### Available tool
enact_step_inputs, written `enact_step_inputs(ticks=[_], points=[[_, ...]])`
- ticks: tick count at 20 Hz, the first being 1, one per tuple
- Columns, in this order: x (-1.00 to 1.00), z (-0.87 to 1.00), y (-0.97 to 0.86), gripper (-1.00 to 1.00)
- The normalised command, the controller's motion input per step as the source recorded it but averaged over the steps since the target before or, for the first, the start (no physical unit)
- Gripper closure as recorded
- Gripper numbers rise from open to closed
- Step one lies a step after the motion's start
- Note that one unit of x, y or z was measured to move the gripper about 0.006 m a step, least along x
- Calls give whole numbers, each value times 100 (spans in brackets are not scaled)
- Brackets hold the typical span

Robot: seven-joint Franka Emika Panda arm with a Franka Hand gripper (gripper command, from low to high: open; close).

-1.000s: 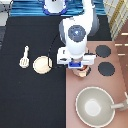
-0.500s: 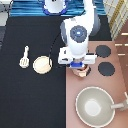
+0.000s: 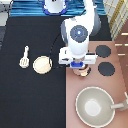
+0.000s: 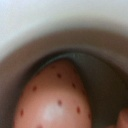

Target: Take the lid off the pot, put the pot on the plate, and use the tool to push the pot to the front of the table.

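Observation:
My gripper (image 3: pixel 80 64) hangs directly over the small pink pot (image 3: pixel 83 72), which stands on the brown stove top near its edge with the black table. The hand covers most of the pot, so only its lower rim shows in the exterior view. The wrist view shows from very close a pink, red-dotted rounded surface (image 4: pixel 55 100), apparently something inside the open pot. The cream-yellow plate (image 3: pixel 42 64) lies on the table to the exterior view's left of the pot. The white spatula (image 3: pixel 24 56) lies further left of the plate.
A large grey-beige pan (image 3: pixel 95 106) with a long handle sits on the stove toward the exterior view's bottom right. Two black burners (image 3: pixel 103 51) (image 3: pixel 106 69) lie to the right of the pot. The arm's cable trails across the table toward the top.
Nothing has visibly shifted; the gripper stays low over the pot, and plate, spatula and pan lie where they were.

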Motion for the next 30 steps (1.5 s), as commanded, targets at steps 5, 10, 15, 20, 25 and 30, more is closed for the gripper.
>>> enact_step_inputs(ticks=[5, 10, 15, 20, 25, 30], points=[[27, 76, 16, 100], [21, 37, -2, 100], [12, 47, 0, -100], [2, 74, 3, -100], [-5, 9, 0, -100], [5, -34, 4, -100]])
